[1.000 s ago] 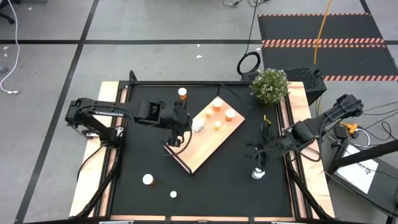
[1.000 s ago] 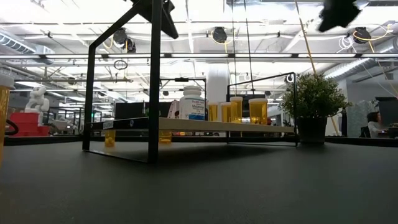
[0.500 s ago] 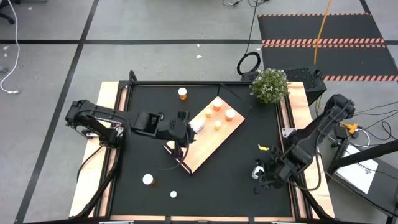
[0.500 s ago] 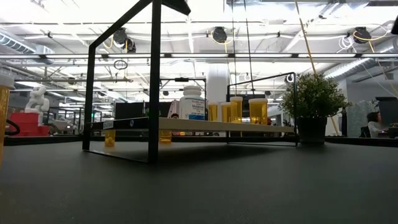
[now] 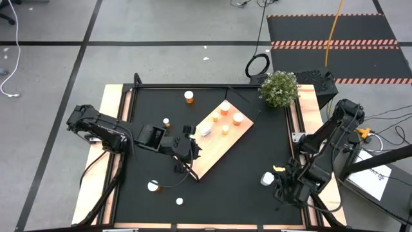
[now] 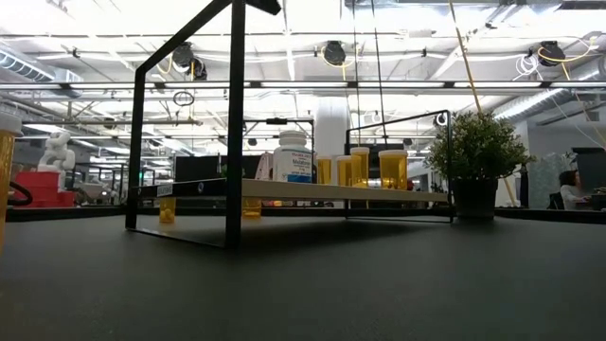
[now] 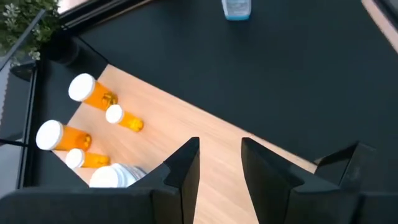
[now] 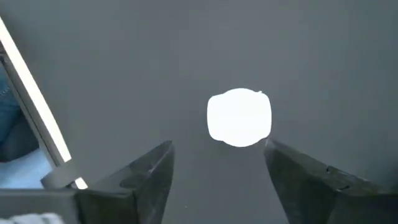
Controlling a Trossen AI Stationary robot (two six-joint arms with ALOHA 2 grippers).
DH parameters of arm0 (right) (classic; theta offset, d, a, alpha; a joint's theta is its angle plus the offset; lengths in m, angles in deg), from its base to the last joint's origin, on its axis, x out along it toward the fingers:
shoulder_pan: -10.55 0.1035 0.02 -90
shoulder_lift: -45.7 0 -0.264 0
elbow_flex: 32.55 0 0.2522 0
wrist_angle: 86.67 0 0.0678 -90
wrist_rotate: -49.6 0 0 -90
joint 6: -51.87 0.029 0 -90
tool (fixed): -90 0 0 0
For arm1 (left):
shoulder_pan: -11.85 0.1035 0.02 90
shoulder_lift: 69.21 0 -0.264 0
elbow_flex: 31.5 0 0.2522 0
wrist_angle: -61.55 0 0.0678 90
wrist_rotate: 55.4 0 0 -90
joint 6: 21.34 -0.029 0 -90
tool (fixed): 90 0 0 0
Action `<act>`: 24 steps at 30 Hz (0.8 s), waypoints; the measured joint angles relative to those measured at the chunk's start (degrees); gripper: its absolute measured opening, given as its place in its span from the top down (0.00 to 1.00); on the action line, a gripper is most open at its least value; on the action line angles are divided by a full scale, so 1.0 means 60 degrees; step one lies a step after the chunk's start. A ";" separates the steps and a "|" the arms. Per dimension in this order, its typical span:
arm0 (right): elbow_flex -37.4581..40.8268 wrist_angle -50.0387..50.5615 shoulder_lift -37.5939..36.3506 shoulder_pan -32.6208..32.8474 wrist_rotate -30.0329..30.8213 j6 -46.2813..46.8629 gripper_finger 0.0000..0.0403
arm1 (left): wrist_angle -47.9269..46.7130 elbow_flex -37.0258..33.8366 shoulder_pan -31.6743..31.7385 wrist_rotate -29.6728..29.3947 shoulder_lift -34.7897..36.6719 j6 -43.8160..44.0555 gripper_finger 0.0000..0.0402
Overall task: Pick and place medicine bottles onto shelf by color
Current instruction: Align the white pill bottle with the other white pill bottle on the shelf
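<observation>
A robotics lab floor, big and open, and that's plain to see.

Two dark arms are bolted to a black-matted table (image 5: 219,193) on a wood-edged frame. Around the table: grey concrete marked with black tape lines, a hazard-striped mat (image 5: 335,38), loose cables. Beyond the table, level across it, there are exposed ceiling ducts (image 6: 331,52), strip lights and more workstations; a potted plant (image 6: 478,152) sits on the table's far corner.

Grey floor (image 5: 161,58) with black tape lines; bright ceiling strip lights (image 6: 312,85).
</observation>
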 joint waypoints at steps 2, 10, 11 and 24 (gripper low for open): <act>0.0094 -0.0108 0.0079 0.0139 0.0146 0.0007 0.34 | -0.0003 -0.0082 -0.0003 -0.0006 0.0000 -0.0018 0.70; 0.0789 -0.0374 0.0441 0.0512 0.0231 0.0208 0.11 | -0.0018 -0.0115 0.0019 -0.0010 0.0000 0.0015 0.70; 0.0937 -0.0443 0.0443 0.0556 0.0231 0.0317 0.08 | -0.0018 -0.0115 0.0015 -0.0010 0.0000 0.0015 0.70; 0.2651 -0.2975 0.0432 0.0553 0.0707 0.0325 0.05 | -0.0011 -0.0115 0.0284 -0.0012 0.0000 0.0023 0.70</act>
